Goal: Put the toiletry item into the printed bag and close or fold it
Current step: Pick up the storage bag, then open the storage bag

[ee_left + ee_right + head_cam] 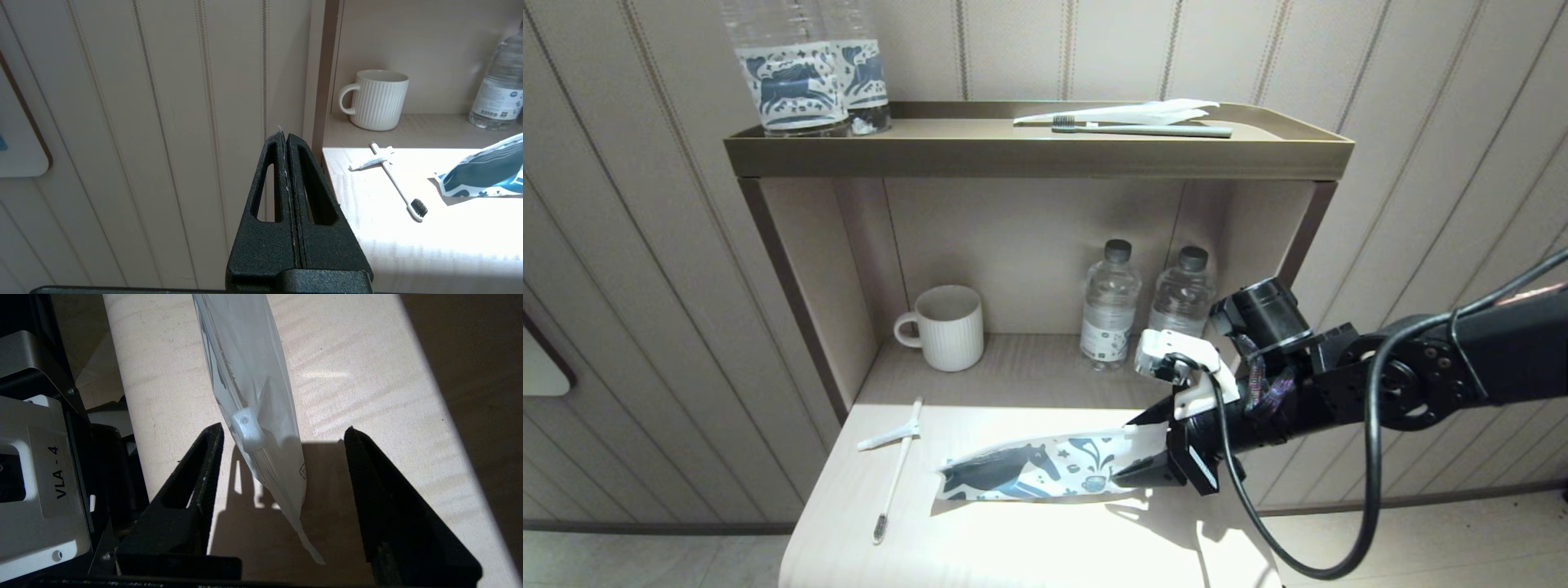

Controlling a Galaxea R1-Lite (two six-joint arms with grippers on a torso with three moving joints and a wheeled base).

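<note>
The slim white toothbrush (898, 469) (396, 181) lies on the lit tabletop at the left, dark bristle head toward the front edge, with the small white tube (888, 438) (369, 162) lying across its handle end. The printed bag (1045, 469) (482, 175) (253, 396) rests to its right, horse print facing up, its right end raised. My right gripper (1125, 453) (284, 430) is open, its jaws standing wide on either side of that raised end without touching it; a white slider (247, 428) shows on the bag there. My left gripper (284, 136) is shut and empty, hanging left of the table by the wall.
A white ribbed mug (947, 327) and two water bottles (1111, 306) stand in the niche behind the tabletop. The upper shelf (1037, 151) carries a greyish-green toothbrush (1143, 129) with its white wrapper and clear bottles with horse labels (792, 73).
</note>
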